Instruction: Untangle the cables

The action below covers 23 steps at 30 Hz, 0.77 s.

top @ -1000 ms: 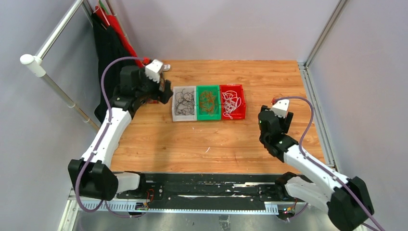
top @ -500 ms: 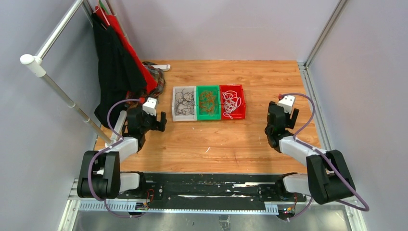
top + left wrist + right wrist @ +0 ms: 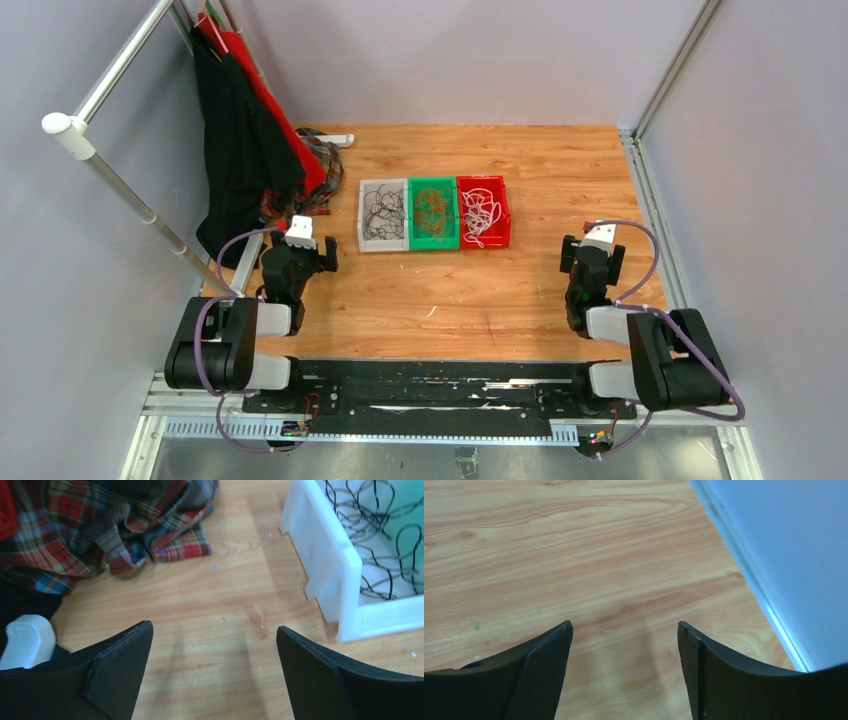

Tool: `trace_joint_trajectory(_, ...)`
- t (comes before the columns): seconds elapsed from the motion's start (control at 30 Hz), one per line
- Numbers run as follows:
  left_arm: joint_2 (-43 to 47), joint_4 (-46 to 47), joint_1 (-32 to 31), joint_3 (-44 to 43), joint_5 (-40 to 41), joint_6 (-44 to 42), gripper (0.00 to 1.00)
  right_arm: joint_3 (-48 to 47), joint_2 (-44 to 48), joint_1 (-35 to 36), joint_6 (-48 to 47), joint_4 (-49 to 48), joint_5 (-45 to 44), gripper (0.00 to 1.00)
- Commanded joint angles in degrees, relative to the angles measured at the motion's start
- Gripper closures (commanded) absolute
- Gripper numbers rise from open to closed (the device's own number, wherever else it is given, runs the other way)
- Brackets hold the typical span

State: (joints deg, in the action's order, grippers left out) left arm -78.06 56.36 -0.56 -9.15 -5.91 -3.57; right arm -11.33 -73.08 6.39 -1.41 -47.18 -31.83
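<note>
Three bins stand side by side mid-table. The white bin (image 3: 363, 226) holds black cables (image 3: 383, 211), the green bin (image 3: 433, 243) holds brownish cables (image 3: 433, 208), the red bin (image 3: 503, 210) holds white cables (image 3: 481, 212). My left gripper (image 3: 322, 257) is open and empty, folded back low at the near left. In the left wrist view it (image 3: 215, 635) hovers over bare wood beside the white bin (image 3: 325, 565) with its black cables (image 3: 380, 535). My right gripper (image 3: 592, 258) is open and empty at the near right; in the right wrist view it (image 3: 625, 627) shows bare wood and the wall on the right.
Black and red garments (image 3: 240, 130) hang from a rail (image 3: 110, 75) at the far left. A plaid cloth (image 3: 125, 525) lies on the table by the left gripper. A grey wall (image 3: 784, 545) runs close along the table's right edge. A white scrap (image 3: 432, 312) lies near the front.
Both arms have pulled back from the table toward their bases and folded low. The left gripper came away from the far left near the garments. Both stay open and empty.
</note>
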Motion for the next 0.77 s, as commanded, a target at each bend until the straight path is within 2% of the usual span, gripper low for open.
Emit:
trace_joint_trajectory(0.0,-0.37,7.12,0.38,-1.02,5.2,2.09,0.02,2.73,-7.29,-1.07,-5.03,-20.19,15.54,0.23)
trace_joint_trajectory(0.03,-0.1,5.39,0.36,-1.65,5.78,2.16,0.02,1.96,-9.47,-1.04,-5.39,-21.87,15.27,0.23)
trace_joint_trajectory(0.13,-0.1,4.96,0.23,-1.92,5.59,1.91,0.02,-1.96,-7.39,-1.35,-3.71,-9.92,15.03,0.22)
trace_joint_trajectory(0.4,-0.07,5.2,0.23,-1.75,5.48,1.9,0.02,-0.61,-7.66,-1.46,-4.21,-13.48,14.88,0.21)
trace_joint_trajectory(0.73,-0.05,5.25,0.27,-1.75,5.5,1.95,0.02,-1.02,-7.95,-2.14,-4.04,-13.02,16.42,0.21)
